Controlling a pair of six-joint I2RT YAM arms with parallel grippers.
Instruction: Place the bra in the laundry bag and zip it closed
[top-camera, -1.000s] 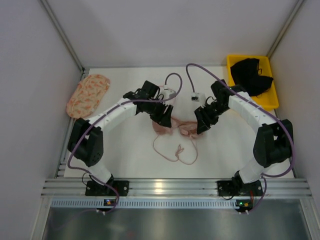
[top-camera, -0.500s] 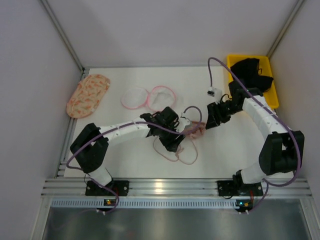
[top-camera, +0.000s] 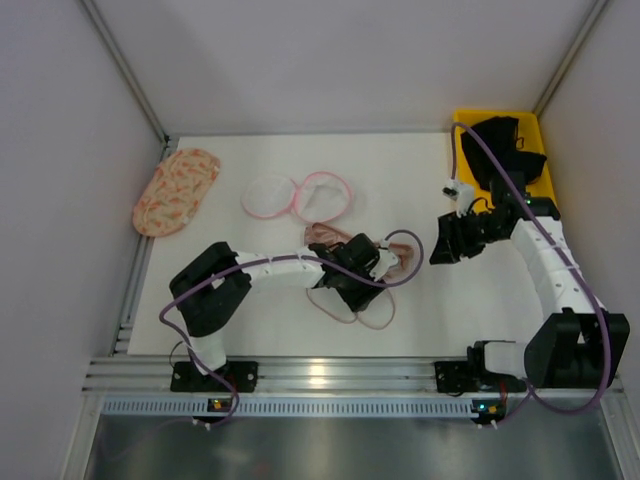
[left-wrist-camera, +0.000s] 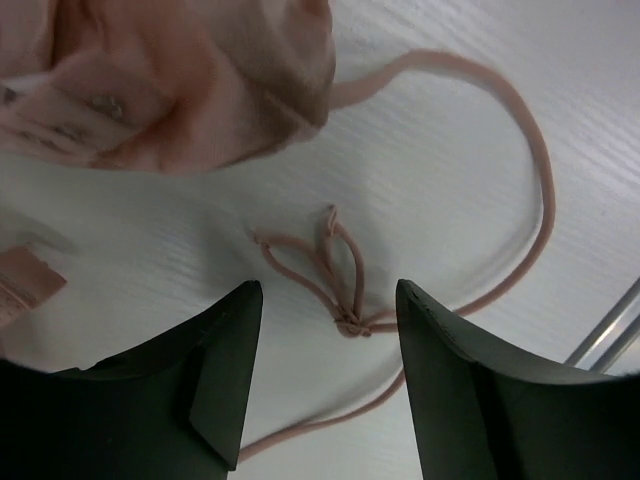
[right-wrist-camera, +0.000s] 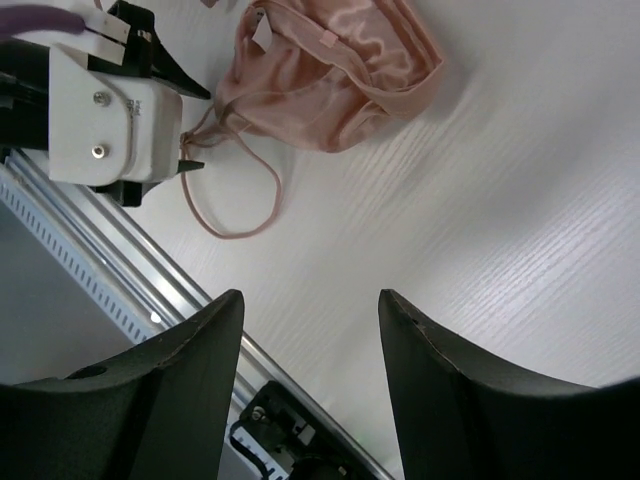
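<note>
The pale pink bra (top-camera: 405, 255) lies bunched at the table's middle, its thin straps (top-camera: 358, 312) looping toward the front edge. My left gripper (top-camera: 338, 291) hovers open just over it. In the left wrist view the strap knot (left-wrist-camera: 350, 322) lies on the table between the spread fingers of the left gripper (left-wrist-camera: 325, 290), and the bra (left-wrist-camera: 170, 80) fills the top. My right gripper (top-camera: 445, 248) stands open and empty to the right of the bra (right-wrist-camera: 330, 70); its fingertips (right-wrist-camera: 225, 310) frame bare table. The laundry bag (top-camera: 296, 196) lies spread open as two pink-rimmed mesh discs behind the bra.
A peach patterned oval fabric piece (top-camera: 176, 190) lies at the back left. A yellow bin (top-camera: 541, 206) with a black garment (top-camera: 508, 148) stands at the back right. A metal rail (top-camera: 350, 375) runs along the front edge.
My left arm swung from the back centre forward and now sits low over the bra's straps. My right arm drew back to the right. The laundry bag came into view.
</note>
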